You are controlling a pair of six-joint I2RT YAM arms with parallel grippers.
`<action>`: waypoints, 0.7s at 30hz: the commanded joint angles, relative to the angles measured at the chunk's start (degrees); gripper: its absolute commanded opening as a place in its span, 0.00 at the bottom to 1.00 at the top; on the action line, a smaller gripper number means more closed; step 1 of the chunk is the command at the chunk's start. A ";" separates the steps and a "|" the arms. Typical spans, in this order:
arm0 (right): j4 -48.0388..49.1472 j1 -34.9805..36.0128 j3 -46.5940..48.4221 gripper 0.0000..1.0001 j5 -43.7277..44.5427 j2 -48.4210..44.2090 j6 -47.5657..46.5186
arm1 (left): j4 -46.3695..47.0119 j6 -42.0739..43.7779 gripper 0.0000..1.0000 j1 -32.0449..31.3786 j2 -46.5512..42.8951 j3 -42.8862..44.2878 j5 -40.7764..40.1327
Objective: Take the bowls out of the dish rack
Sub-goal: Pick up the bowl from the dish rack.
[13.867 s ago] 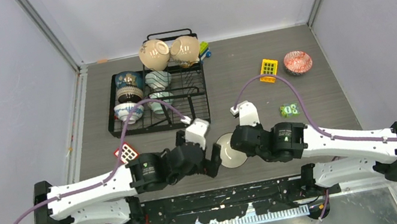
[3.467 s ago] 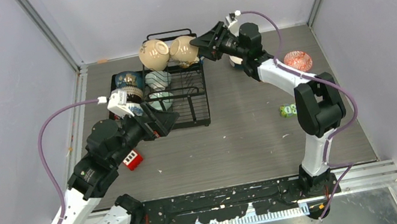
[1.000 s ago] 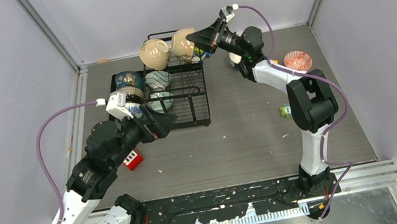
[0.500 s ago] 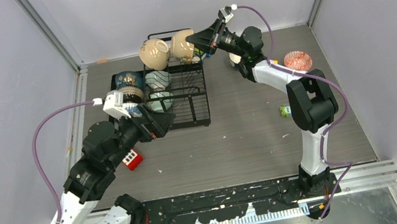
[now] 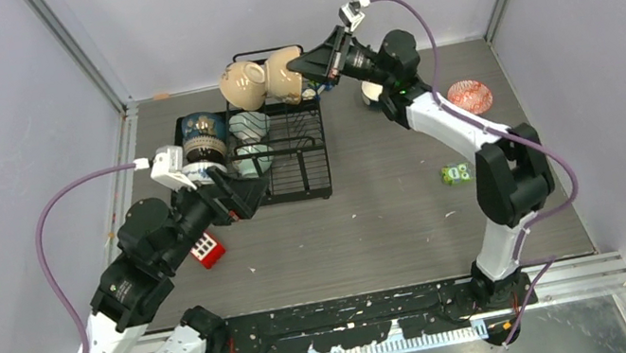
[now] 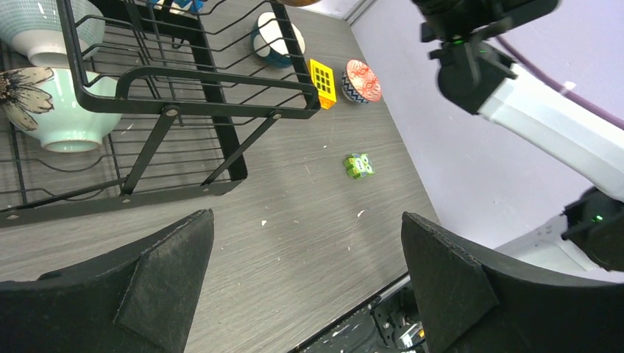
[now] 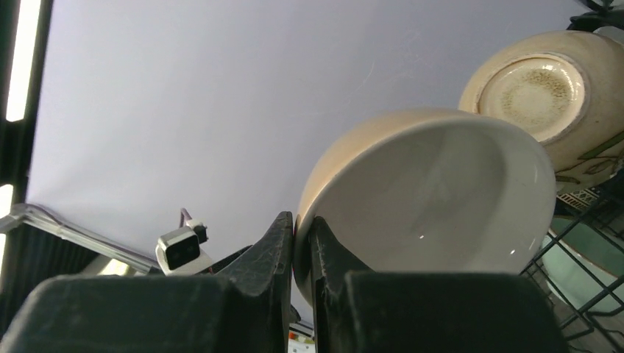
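Pinching the rim of a tilted cream bowl (image 7: pixel 434 198) between nearly closed fingers, right gripper (image 5: pixel 302 65) up at the dish rack's (image 5: pixel 287 157) raised back (just beside a second cream bowl (image 5: pixel 242 87)), left gripper (image 5: pixel 256 191) spread wide and empty near the rack's front corner, pale green bowl (image 6: pixel 51 110) inside the rack.

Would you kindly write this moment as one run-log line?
right gripper: jaws shut on cream bowl rim, over dish rack | left gripper: jaws open, empty

near cream bowl (image 7: pixel 441 198): smooth, shiny white inside | far cream bowl (image 7: pixel 531 92): rough, dull bottom ring | dish rack (image 6: pixel 213 72): black metal wire, a bit shiny | table (image 6: pixel 309 220): grey wood look, matt, lined grain
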 commanded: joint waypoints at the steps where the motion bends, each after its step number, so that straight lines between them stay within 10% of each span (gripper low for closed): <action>1: -9.96 1.30 3.54 0.01 -1.00 -11.13 -14.08 | 0.91 1.33 1.00 0.27 0.71 2.58 -0.84; 11: -59.79 9.33 5.73 0.01 13.03 -31.14 -54.89 | 2.68 5.84 1.00 0.29 4.78 11.88 -1.72; 21: -88.64 24.02 4.96 0.01 37.59 -47.76 -73.05 | 0.92 12.58 1.00 0.22 10.55 19.89 8.35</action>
